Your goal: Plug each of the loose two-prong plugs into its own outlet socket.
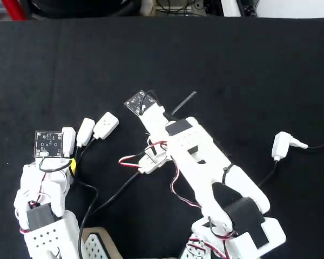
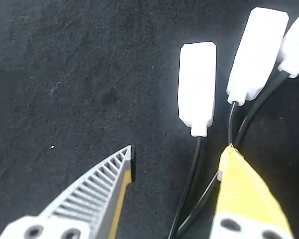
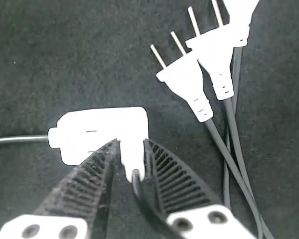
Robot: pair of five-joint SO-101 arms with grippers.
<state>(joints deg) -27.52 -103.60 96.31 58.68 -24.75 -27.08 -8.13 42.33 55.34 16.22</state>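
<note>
The right gripper [image 3: 131, 145] has its fingers [image 3: 97, 172] drawn narrow, pinching a slim white plug body [image 3: 134, 162] from both sides. A dark cable [image 3: 139, 191] leaves that plug body between the fingers. The far end of the plug body meets a wider white socket block [image 3: 102, 130], which lies flat with its own cord running off sideways. Whether the prongs are fully seated inside it cannot be seen.

Just beside this pair lie three loose two-prong plugs. The first plug [image 3: 187, 84] and the second plug [image 3: 217, 57] are side by side with their bare prongs pointing away from the gripper. The third plug [image 3: 239, 10] is cut off by the frame edge. Their grey cords trail back past one finger.

The left gripper [image 2: 179, 149] has its fingers spread wide and holds nothing. One is a grey ribbed finger [image 2: 102, 186], the other a yellow finger [image 2: 244, 191]. Just beyond the tips three white sockets lie side by side: the nearest socket [image 2: 197, 89], the middle socket [image 2: 256, 50] and the outer socket [image 2: 296, 45]. Their black cords run back between the fingers.

From above, the black tabletop [image 1: 232, 65] also carries a lone white connector [image 1: 282, 144]. It sits well apart on the right side with its own cord.
</note>
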